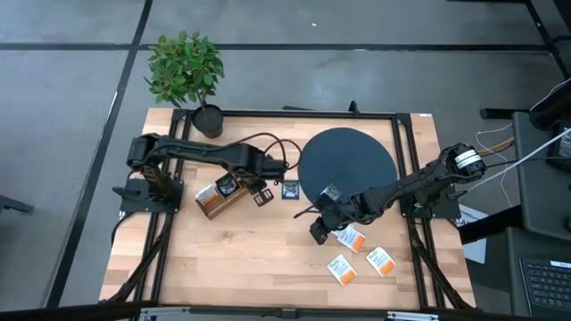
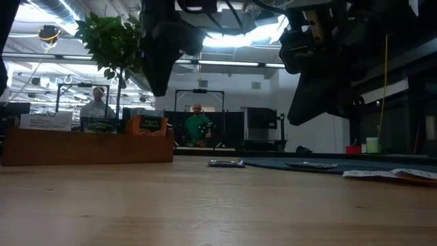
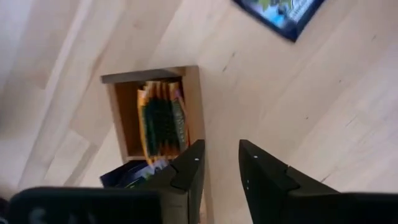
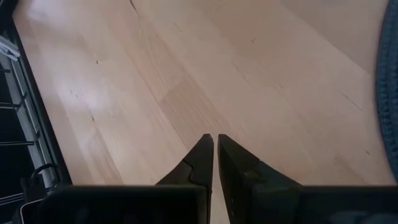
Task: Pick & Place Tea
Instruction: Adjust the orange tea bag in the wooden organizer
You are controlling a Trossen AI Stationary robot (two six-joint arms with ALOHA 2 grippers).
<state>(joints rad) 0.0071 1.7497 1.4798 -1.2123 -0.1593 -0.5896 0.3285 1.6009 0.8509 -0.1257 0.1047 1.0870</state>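
Left wrist view showed the left claw (image 3: 219, 163) spread and empty above the wooden box (image 3: 194, 99), where orange tea packets (image 3: 163, 118) stood in one compartment. A dark packet (image 1: 290, 189) lay just beside the box. The right claw (image 4: 215, 155) was pressed together, empty, near three white packets (image 1: 351, 238).
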